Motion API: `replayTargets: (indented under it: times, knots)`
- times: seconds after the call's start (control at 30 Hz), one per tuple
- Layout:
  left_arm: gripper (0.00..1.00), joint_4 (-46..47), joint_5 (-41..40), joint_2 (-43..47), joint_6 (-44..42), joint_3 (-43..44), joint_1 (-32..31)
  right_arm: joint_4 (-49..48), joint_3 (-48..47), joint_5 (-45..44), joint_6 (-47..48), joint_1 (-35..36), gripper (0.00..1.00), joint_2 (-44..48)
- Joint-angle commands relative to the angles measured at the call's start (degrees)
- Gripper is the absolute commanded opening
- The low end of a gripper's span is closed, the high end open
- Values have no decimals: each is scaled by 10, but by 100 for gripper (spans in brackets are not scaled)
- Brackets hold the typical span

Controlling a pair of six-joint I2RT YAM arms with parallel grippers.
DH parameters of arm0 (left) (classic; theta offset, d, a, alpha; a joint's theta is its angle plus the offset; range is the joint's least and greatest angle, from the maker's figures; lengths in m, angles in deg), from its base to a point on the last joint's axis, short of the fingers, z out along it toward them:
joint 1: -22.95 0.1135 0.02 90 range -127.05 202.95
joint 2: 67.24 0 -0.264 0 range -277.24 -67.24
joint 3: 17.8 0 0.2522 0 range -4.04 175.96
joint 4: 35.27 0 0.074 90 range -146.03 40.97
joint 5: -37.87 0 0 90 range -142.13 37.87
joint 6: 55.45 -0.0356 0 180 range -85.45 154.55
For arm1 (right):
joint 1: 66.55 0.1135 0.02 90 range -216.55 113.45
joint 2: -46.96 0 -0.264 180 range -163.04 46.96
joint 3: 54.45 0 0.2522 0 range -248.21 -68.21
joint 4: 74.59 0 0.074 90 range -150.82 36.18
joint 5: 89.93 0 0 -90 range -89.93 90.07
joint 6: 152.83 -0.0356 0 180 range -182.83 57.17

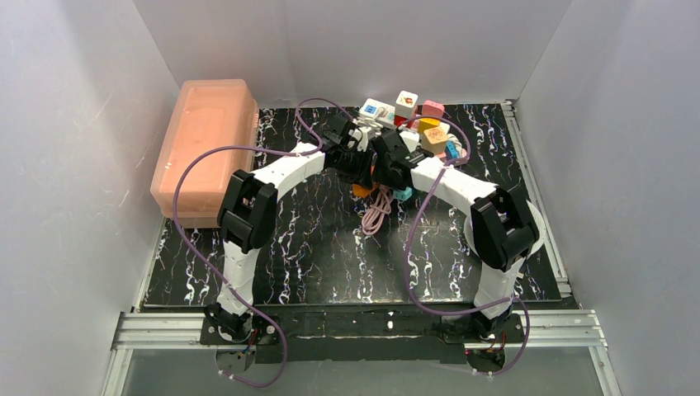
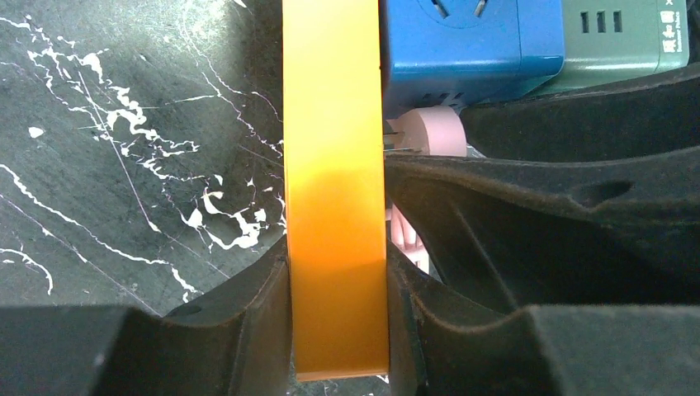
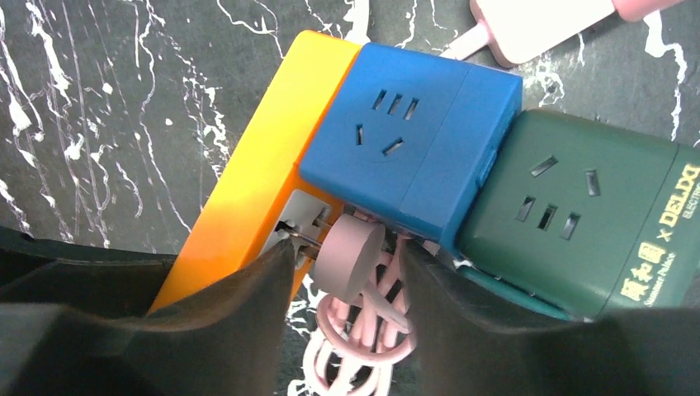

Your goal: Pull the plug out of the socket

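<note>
Left gripper [image 2: 337, 256] clamped the orange power strip [image 2: 330, 124] as an anchor; right gripper [image 3: 345, 246] pinched the pink plug [image 3: 348, 266] for extraction.

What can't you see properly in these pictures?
- Top view: the orange socket is nearly all hidden under the two arms.
- Left wrist view: the pink plug shows only a sliver, behind the socket's edge and a black finger.
- Right wrist view: whether the right hand actually squeezes the plug is unclear; the pink cable is cut off by the bottom edge.
</note>
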Motion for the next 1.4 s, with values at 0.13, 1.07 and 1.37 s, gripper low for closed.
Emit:
replayTargets:
  times: [0.13, 1.07, 1.37]
  knots:
    - [10, -13, 63, 77, -7, 9, -6, -1, 38, -28, 7, 1, 1, 35]
    - [10, -13, 50, 66, -9, 15, -7, -29, 206, 0, 6, 197, 1, 167]
    - [10, -20, 48, 73, -15, 11, -7, -2, 288, 2, -17, 166, 8, 213]
